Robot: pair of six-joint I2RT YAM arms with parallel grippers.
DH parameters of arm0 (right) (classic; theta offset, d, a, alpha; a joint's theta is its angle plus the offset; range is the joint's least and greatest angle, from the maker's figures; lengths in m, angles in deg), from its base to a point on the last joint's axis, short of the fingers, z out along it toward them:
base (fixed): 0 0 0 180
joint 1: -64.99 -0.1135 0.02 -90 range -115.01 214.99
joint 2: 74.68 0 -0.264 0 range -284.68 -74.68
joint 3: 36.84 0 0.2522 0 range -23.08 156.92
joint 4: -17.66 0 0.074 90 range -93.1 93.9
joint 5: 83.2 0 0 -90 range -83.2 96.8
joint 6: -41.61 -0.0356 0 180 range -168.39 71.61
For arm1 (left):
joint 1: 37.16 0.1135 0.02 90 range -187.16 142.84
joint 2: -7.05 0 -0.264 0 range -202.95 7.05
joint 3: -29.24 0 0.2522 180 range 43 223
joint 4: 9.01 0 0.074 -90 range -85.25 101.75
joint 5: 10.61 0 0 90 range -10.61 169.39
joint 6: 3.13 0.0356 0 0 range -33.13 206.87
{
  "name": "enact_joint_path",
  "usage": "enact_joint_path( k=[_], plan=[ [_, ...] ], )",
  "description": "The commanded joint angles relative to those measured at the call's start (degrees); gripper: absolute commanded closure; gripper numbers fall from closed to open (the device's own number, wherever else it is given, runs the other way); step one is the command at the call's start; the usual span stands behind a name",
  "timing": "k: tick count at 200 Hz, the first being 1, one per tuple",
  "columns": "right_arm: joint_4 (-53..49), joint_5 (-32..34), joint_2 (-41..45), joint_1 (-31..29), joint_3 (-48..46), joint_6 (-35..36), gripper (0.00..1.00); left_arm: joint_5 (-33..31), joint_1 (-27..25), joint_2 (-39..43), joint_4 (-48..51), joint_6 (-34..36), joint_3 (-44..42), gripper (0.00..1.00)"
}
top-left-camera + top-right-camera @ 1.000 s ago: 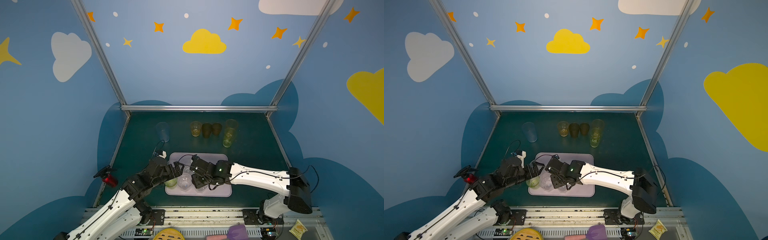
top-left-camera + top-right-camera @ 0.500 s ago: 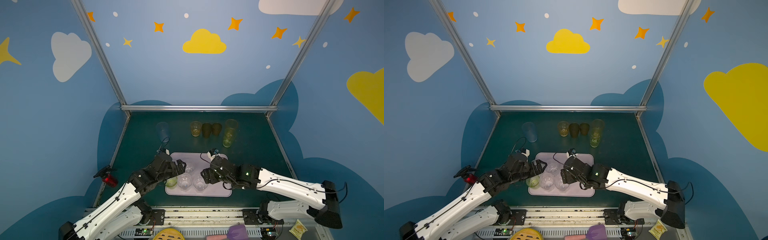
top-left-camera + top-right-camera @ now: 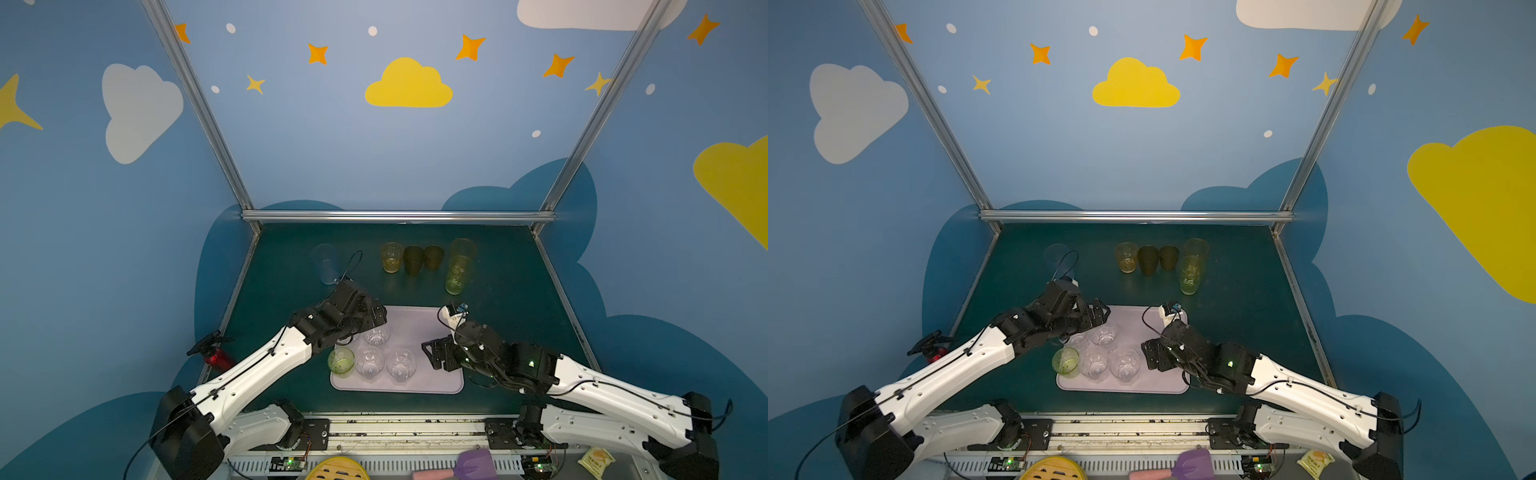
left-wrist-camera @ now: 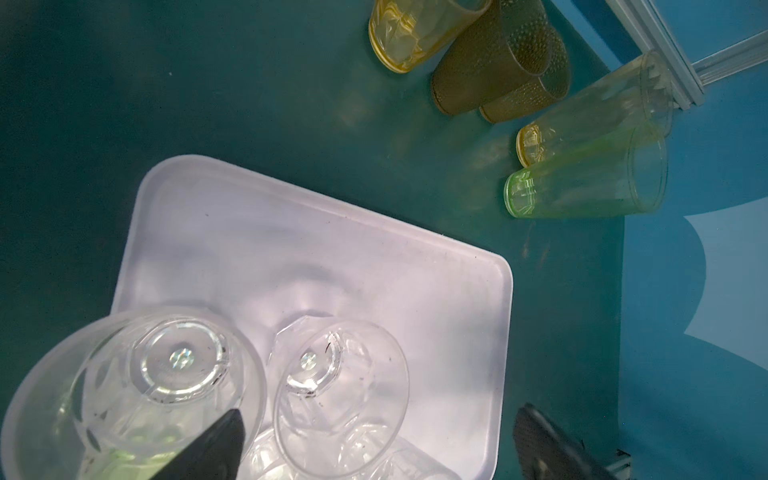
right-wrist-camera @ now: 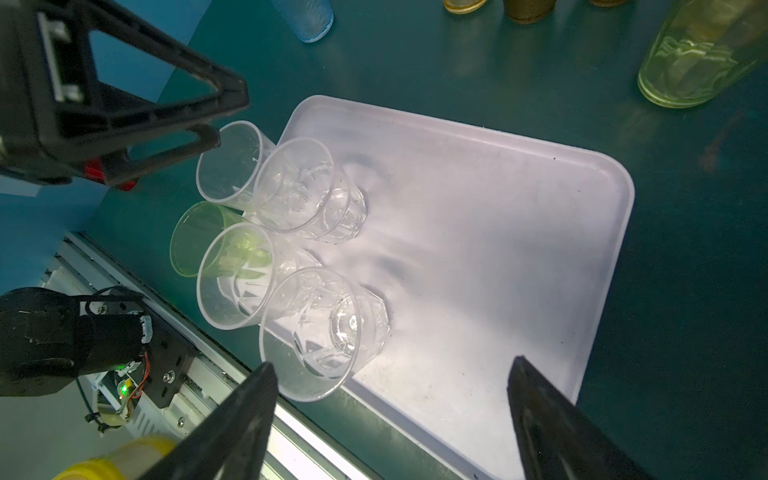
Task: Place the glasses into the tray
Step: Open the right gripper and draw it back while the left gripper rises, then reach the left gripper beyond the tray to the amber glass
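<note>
The pale lilac tray (image 3: 419,328) (image 3: 1136,324) (image 4: 332,257) (image 5: 478,228) lies at the front middle. Its left part holds a short green glass (image 3: 340,360) (image 5: 195,237) and several clear faceted glasses (image 3: 369,365) (image 3: 1125,365) (image 5: 324,328), all upright. My left gripper (image 3: 370,316) (image 3: 1098,316) (image 4: 379,409) hangs open over the tray's far left corner, above two clear glasses. My right gripper (image 3: 436,353) (image 3: 1154,353) (image 5: 391,362) is open and empty over the tray's right half, apart from the nearest clear glass.
Along the back stand a tall pale blue glass (image 3: 326,262) (image 5: 307,18), a short yellow glass (image 3: 391,257) (image 4: 415,33), two brown glasses (image 3: 414,259) (image 4: 490,62), a tall amber glass (image 3: 462,249) and a tall yellow-green glass (image 3: 457,276) (image 4: 582,187).
My right gripper has opened and drawn back to the right, leaving a clear glass standing on the tray. The left gripper has moved away from the front toward the tray's far left corner.
</note>
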Motion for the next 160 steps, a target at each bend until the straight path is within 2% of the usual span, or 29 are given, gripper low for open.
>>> enact_joint_path(
  k=[1,86,160],
  plan=[
    [1.4,-1.4,2.9,0.8,-1.8,0.6,0.14,-1.5,0.9,-2.8,-1.1,0.3,3.1,0.00],
    [0.7,-0.3,11.7,3.0,-8.2,0.7,0.14,-0.1,5.9,-12.9,-2.9,1.2,11.4,0.00],
    [5.5,-1.6,19.1,4.0,-14.5,3.1,0.14,3.4,9.3,-26.6,-2.5,1.6,23.8,0.00]
  ],
)
